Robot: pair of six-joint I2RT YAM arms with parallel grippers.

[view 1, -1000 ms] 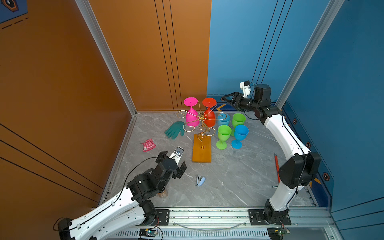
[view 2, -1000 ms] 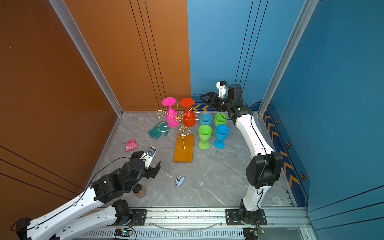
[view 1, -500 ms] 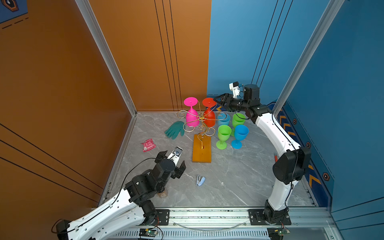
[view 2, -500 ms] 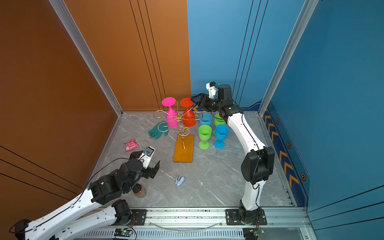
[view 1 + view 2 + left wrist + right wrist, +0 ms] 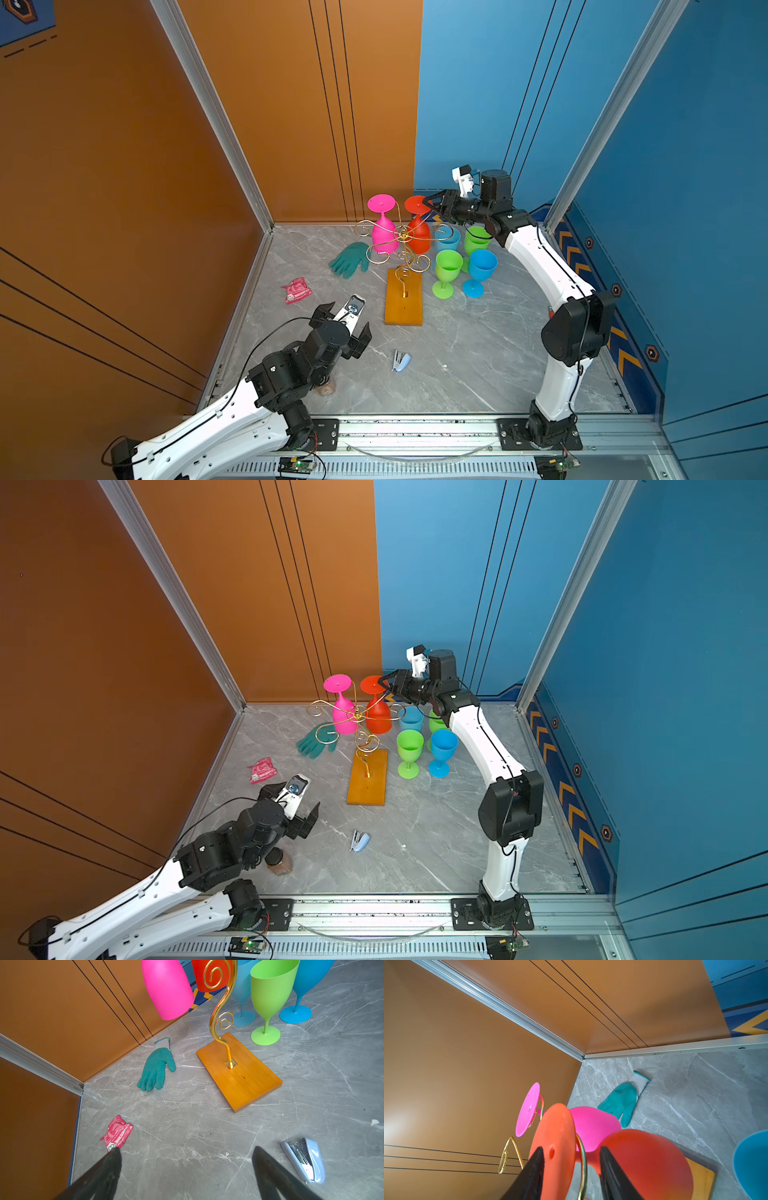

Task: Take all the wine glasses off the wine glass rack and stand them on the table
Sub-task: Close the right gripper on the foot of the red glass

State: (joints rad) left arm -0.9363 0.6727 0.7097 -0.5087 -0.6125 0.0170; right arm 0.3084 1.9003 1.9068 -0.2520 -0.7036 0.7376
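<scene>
**Right hand astride the red glass's foot; glass on the rack**

The rack (image 5: 404,299) stood mid-counter toward the rear edge. Its wooden base ran front to rear, and gold wire arms curled out from the post. Two glasses hung from it bowl-down on the rear side with their feet uppermost: the red glass (image 5: 419,237) to the right and the pink glass (image 5: 384,237) to the left. The pink bowl hung clear of the counter (image 5: 478,353).

The right hand (image 5: 571,1149) reached in from the rear right corner, level with the red glass's foot. In the right wrist view its fingers (image 5: 533,1169) stood one on each side of the foot disc. A gap showed between the disc and one finger, so the hand was parted and not clamped. A gold wire loop of the rack also ran between the fingers. The red glass hung on its arm.

The left hand (image 5: 187,1150) hung over the counter near the front left corner, spread wide and holding nothing.

Two green glasses (image 5: 448,266) and two blue glasses (image 5: 482,266) stood upright in a group just right of the rack. A glove (image 5: 351,259) lay left of the rack, toward the rear left corner. A packet (image 5: 297,289) lay near the left edge. A stapler (image 5: 401,360) lay toward the front edge, in front of the base.
</scene>
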